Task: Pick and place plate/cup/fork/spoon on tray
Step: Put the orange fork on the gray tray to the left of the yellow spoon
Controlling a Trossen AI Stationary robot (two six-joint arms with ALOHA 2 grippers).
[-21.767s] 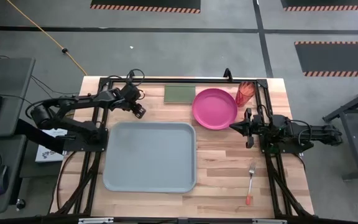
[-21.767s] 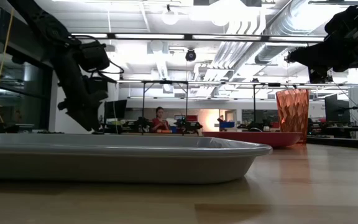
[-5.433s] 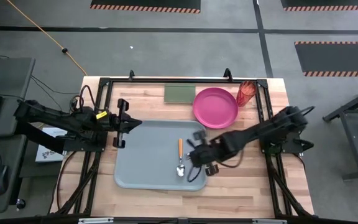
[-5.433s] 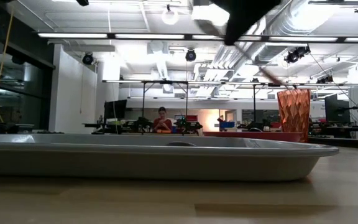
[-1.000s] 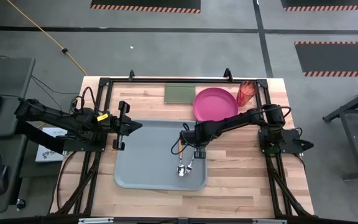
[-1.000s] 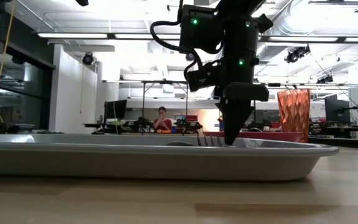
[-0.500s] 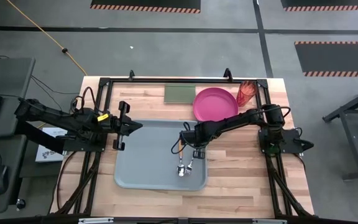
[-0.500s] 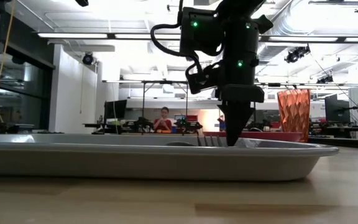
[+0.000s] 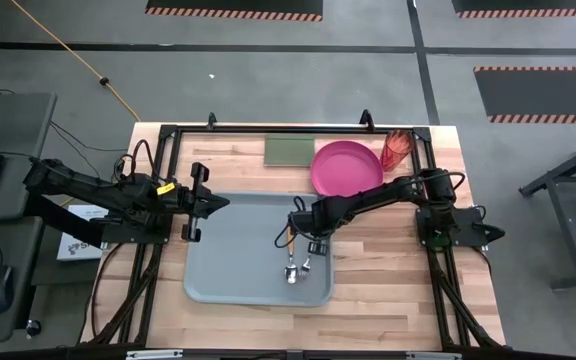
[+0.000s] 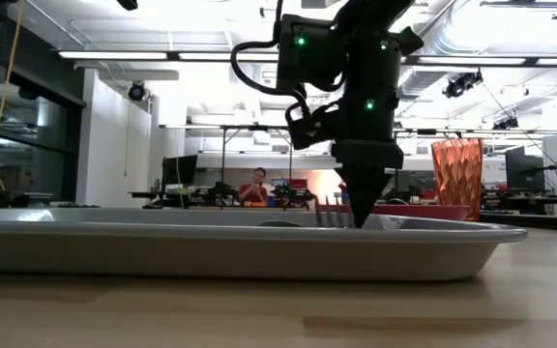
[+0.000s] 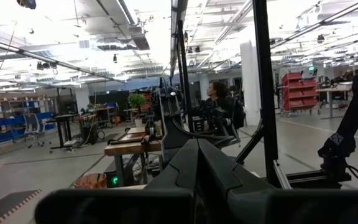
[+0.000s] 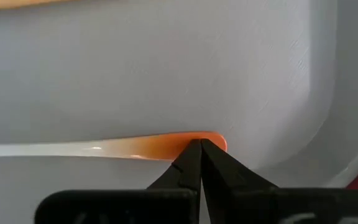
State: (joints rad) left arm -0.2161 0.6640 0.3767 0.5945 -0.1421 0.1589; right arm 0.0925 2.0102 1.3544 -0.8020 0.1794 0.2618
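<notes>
A wooden table (image 9: 368, 300) stands on a grey floor (image 9: 268, 80) marked with dark mats edged in orange-black stripes (image 9: 233, 12). A yellow cable (image 9: 78, 55) crosses the floor. Beyond the table lies a bright open workshop with ceiling lights (image 10: 264, 24), ducts (image 10: 472, 29), benches, and a seated person (image 10: 253, 188).

Bright overhead strip lights, glare in low view, dark silhouetted arm

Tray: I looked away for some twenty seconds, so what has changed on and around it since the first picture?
The tray slid right. The fork left the table and now lies in it beside the spoon, unseen before. The right claw came from beside the plate to the fork's handle, shut; the left claw moved to the tray's left rim. Plate, cup and green rectangle stayed.
</notes>
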